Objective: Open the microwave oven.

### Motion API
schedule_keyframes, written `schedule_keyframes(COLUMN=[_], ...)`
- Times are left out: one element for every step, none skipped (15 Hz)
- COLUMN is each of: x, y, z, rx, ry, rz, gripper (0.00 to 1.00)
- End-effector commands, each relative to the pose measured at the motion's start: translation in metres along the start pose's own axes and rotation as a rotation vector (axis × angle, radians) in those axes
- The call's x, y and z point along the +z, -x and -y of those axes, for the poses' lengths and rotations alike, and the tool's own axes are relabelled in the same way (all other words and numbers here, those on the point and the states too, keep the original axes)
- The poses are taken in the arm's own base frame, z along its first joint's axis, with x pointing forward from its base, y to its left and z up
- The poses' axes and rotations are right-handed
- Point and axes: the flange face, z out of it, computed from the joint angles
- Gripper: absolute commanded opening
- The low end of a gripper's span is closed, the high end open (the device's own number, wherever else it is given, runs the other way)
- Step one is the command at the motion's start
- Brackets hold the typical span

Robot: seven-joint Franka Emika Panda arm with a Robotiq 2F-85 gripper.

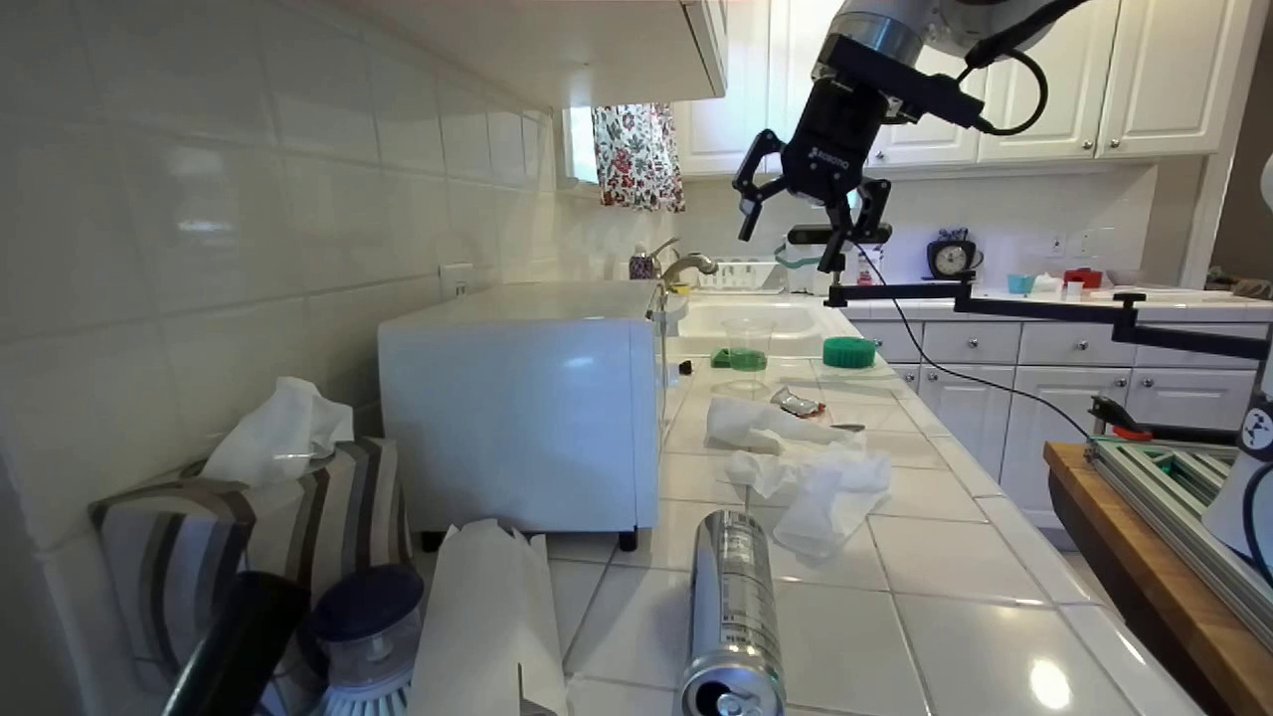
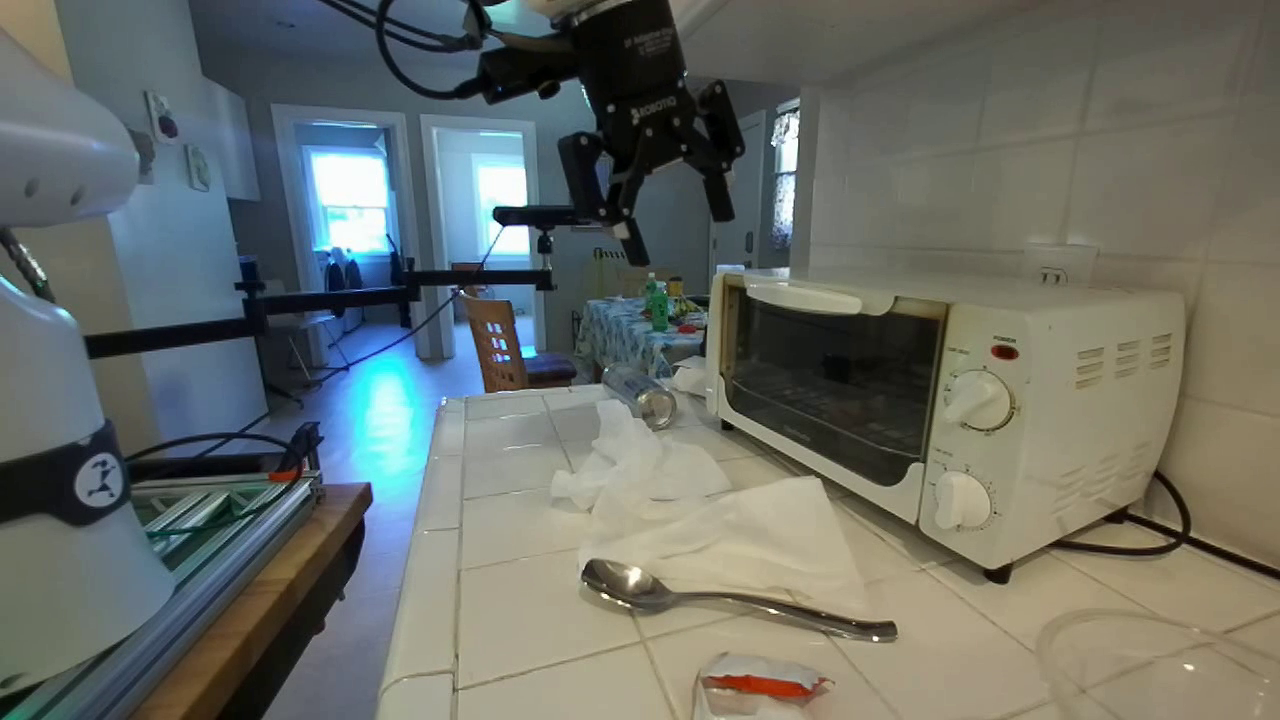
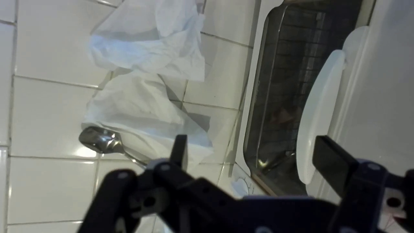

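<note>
While hovering with claw (image 2: 680, 238) spread and empty, angles down, presumably to straddle the handle (image 3: 315, 119). Below claw, apart, see toaster oven (image 2: 935, 420), with door (image 2: 830, 375) closed, raised on feet (image 2: 998, 575), fronting outward across the bench (image 3: 48, 119), likely placed so for reach. Also below, note paper sheets (image 3: 139, 110) and spoon (image 3: 111, 145): probably mere clutter, but could snag under a dropping door.

In an exterior view, your gripper (image 2: 678, 225) is positioned higher than the toaster oven (image 2: 945, 420), jaws spread. The oven door (image 2: 830, 375) is closed. On the counter (image 2: 530, 610), a spoon (image 2: 735, 598) lies along a paper towel sheet (image 2: 730, 530); a can (image 2: 638, 394) lies farther back.
</note>
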Motion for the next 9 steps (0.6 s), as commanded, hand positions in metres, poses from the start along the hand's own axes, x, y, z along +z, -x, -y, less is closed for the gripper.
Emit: schedule_keyframes(x=[0.008,0.010,0.012,0.014,0.018,0.022,0.027,0.031,0.036], y=[-0.002,-0.003,-0.004,-0.005,-0.007,-0.009,-0.012,-0.014,-0.017], z=[0.014,0.017,0.020,0.022,0.023,0.024,0.025,0.026,0.026], rx=[0.044,0.052,0.061,0.067,0.072,0.073,0.073,0.077,0.079], ry=[-0.038,-0.044,-0.050,-0.051,-0.044,-0.037,-0.030,-0.026,-0.023], rz=[0.046,0.054,0.054,0.060,0.059,0.059,0.052,0.050,0.046], gripper=[1.00,1.00,1.00,1.00,1.00,1.00,1.00,1.00,1.00])
